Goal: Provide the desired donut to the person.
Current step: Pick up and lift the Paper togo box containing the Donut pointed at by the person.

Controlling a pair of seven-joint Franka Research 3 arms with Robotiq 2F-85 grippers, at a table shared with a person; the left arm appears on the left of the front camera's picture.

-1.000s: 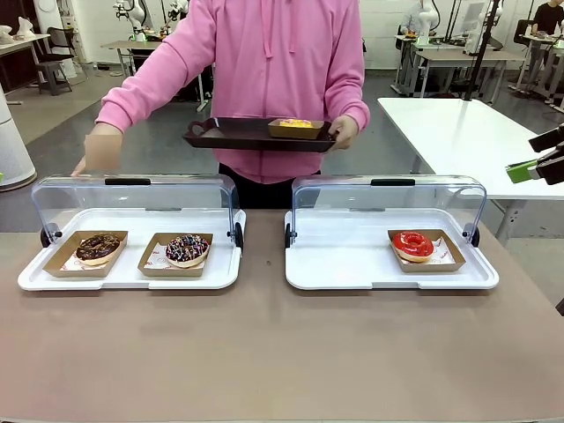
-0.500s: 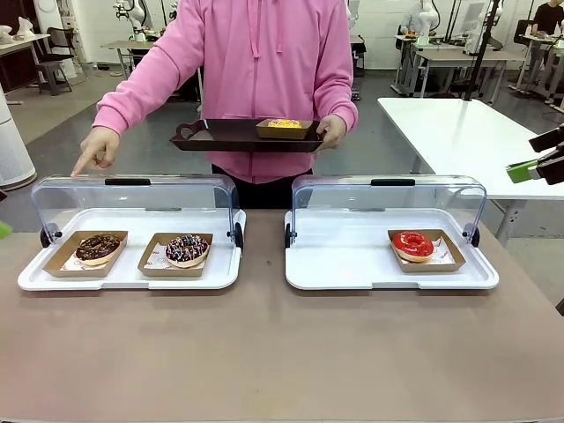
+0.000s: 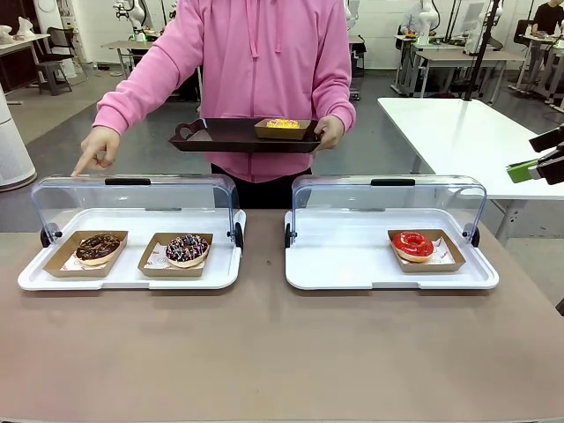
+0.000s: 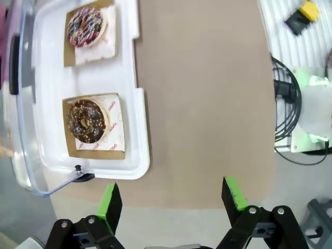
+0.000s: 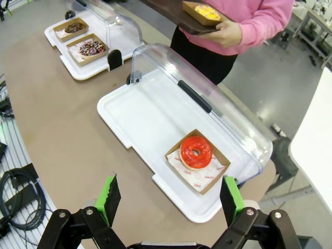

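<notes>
Donuts (image 3: 98, 248) (image 3: 187, 249) in left tray (image 3: 132, 227), red donut (image 3: 412, 245) in right tray (image 3: 344, 256), left pincer (image 4: 169, 185) and right pincer (image 5: 169, 180) open.

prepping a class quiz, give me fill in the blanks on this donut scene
The red donut lies in the lidded tray on the robot's ____.
The other lidded tray holds ____ donuts.
The person carries a dark tray with a ____ donut.
Missing: right; two; yellow.

Bright, even overhead light. Soft, faint shadows under the white trays (image 3: 128, 284). Mild glare streaks on the clear lids (image 3: 132, 198), toward 12 o'clock. Front view sharp. Wrist views wide-angle, lines bending at 3 and 9 o'clock.
</notes>
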